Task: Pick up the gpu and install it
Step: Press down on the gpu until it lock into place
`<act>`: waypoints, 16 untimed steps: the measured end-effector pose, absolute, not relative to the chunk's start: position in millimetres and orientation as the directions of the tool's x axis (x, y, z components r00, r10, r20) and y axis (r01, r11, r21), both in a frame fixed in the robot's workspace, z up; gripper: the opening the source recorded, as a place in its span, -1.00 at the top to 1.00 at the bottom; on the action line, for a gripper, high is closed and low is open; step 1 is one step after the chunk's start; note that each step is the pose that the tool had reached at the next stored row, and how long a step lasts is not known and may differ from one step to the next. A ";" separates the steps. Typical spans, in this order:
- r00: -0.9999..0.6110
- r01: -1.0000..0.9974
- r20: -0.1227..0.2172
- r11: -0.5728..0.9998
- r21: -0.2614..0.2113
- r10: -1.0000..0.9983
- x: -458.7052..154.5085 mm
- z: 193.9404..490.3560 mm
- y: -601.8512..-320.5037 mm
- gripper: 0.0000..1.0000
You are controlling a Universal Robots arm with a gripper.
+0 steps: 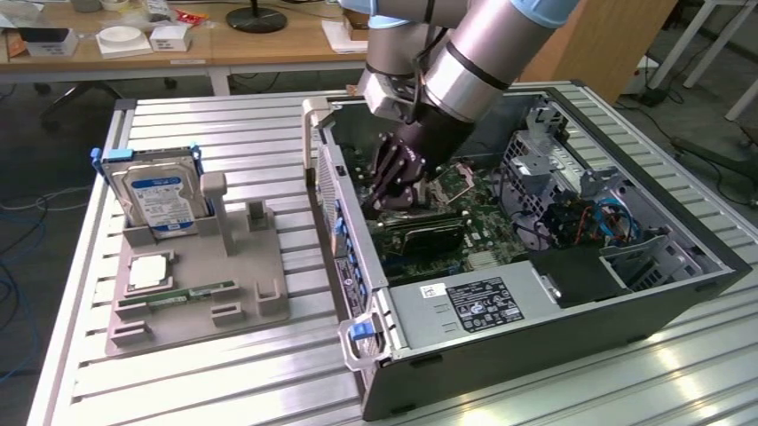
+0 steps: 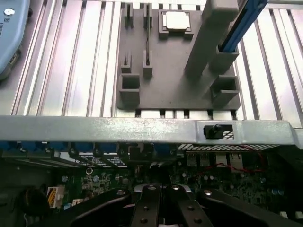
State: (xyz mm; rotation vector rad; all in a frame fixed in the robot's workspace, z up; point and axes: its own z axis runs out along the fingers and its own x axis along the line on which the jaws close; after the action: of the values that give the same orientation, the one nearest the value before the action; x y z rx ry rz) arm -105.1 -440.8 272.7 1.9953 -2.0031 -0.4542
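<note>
I see the pincer down inside the open computer case, low over the motherboard near the case's left wall in the exterior view. A dark flat card, the gpu, lies on the board just below the fingers; I cannot tell whether the pincer is clenched on it or not. On the desk to the left, a grey holder carries a hard drive, a chip and a green memory stick.
</note>
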 end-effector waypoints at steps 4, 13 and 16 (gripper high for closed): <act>-0.009 -0.913 -0.024 -0.002 0.409 -1.000 -106.7 272.1 -439.2 0.80; -0.009 -0.909 -0.024 -0.002 0.417 -1.000 -107.0 272.1 -447.3 0.80; -0.009 -0.908 -0.024 -0.002 0.419 -1.000 -107.4 272.1 -448.5 0.80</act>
State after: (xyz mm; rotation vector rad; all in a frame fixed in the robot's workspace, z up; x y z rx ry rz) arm -107.4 -448.5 272.1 1.9882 -1.9964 -0.4639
